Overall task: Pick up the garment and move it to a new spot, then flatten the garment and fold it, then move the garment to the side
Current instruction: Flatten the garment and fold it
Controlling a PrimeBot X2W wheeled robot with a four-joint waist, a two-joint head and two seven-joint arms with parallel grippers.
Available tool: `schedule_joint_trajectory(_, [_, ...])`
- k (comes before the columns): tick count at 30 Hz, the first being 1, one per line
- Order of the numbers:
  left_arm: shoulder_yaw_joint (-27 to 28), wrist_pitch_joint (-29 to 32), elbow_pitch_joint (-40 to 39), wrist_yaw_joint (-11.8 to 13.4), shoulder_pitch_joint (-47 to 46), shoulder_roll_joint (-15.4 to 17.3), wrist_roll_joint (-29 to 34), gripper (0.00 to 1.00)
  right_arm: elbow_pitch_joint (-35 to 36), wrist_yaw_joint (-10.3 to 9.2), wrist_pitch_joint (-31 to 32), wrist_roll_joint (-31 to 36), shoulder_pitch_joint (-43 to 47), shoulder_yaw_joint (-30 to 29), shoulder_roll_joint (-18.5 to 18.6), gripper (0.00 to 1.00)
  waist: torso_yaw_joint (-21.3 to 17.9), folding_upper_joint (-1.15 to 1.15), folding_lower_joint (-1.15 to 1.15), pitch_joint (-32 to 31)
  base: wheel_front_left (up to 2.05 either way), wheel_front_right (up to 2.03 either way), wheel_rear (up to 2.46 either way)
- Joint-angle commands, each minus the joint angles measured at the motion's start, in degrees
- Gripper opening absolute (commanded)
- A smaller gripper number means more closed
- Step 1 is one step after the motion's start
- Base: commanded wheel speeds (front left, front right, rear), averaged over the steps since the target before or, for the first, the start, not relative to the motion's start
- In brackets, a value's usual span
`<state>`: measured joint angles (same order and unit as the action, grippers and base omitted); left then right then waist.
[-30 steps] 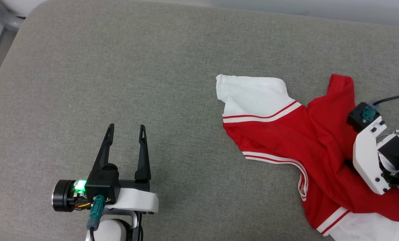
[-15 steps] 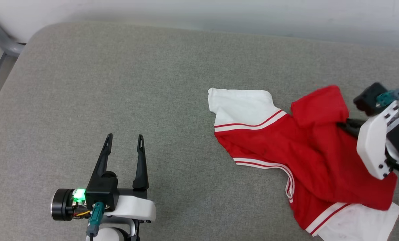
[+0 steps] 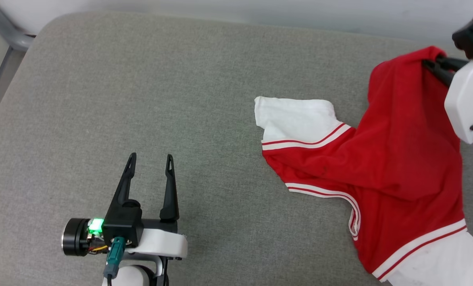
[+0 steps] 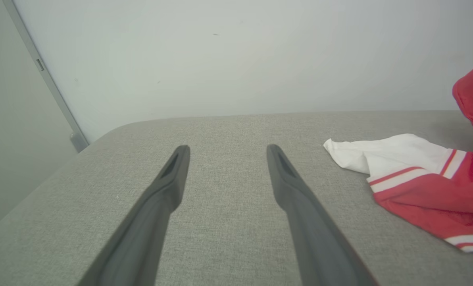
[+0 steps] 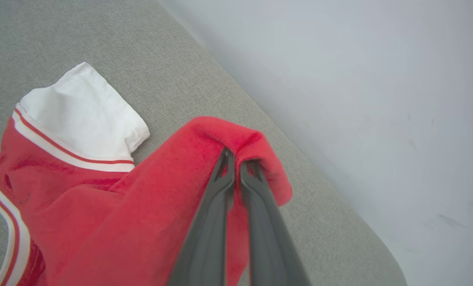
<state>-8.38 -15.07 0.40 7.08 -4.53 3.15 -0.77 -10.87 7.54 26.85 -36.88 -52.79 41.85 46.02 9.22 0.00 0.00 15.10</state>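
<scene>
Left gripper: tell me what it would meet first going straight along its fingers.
Nothing close: the left gripper, open, points across bare grey cushion toward the wall. The garment lies off to its right, out of line. Whether it would graze the cushion first is unclear.

The red jersey T-shirt with white, stripe-trimmed sleeves (image 3: 403, 159) lay partly on the grey fabric-covered surface (image 3: 161, 79), one red fold raised and pinched by the right gripper (image 3: 427, 63). The left gripper (image 3: 149, 158) hovered well apart, fingers spread.
</scene>
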Motion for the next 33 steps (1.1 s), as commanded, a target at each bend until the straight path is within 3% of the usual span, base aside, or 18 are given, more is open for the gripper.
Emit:
schedule_joint_trajectory(1, [-0.3,-0.1,-0.2,0.1,-1.3,0.0,-0.4,1.00,-2.2,-0.10,0.7,1.8,-3.3,0.8,-1.3,0.00,1.4,0.00,0.00,1.9,0.00,0.00,0.00])
schedule_joint_trajectory(8, [-1.3,-0.1,-0.5,0.5,-3.2,-0.2,-0.9,1.00,-12.2,-0.10,3.0,3.8,-7.9,4.6,-4.5,0.00,3.2,0.00,0.00,5.0,0.00,0.00,0.00])
schedule_joint_trajectory(19, [-3.0,-0.1,-0.8,1.6,-5.9,-0.3,-1.9,1.00,-27.8,-0.06,7.1,-1.0,-7.5,13.2,-7.5,0.00,4.8,0.00,0.00,9.1,0.00,0.00,0.00])
schedule_joint_trajectory(23, [-2.8,-0.1,-0.6,2.0,-6.3,-0.3,-2.0,1.00,-29.7,0.01,4.6,-3.7,-7.4,14.4,-8.4,0.03,4.3,0.00,0.00,8.8,0.00,0.00,0.00])
schedule_joint_trajectory(24, [-2.7,-0.1,-0.5,2.1,-6.1,-0.3,-1.9,1.00,-29.9,0.01,3.5,-4.5,-7.5,14.2,-8.5,0.65,4.1,0.00,0.00,8.4,0.00,0.00,0.00])
schedule_joint_trajectory(25, [-2.5,-0.1,-0.4,2.0,-5.9,-0.3,-1.8,1.00,-30.0,0.01,2.1,-5.3,-7.6,13.9,-8.5,1.00,3.8,0.00,0.00,8.0,0.00,0.00,0.00])
schedule_joint_trajectory(26, [-2.4,-0.1,-0.3,1.9,-5.6,-0.3,-1.6,1.00,-30.0,0.01,0.6,-6.1,-7.6,13.6,-8.6,1.00,3.5,0.00,0.00,7.4,0.00,0.00,0.00])
schedule_joint_trajectory(27, [-1.2,-0.1,0.1,1.6,-4.0,-0.2,-1.1,1.00,-27.8,-0.08,-8.8,-7.3,-6.5,13.2,-6.6,1.00,1.8,0.00,0.00,4.4,0.00,0.00,0.00])
schedule_joint_trajectory(33, [0.2,-0.1,0.2,1.0,-2.1,0.7,-0.4,1.00,-25.4,-0.08,-23.9,-6.8,-2.6,7.9,-5.6,1.00,-0.6,0.00,0.00,0.5,0.00,0.00,0.00])
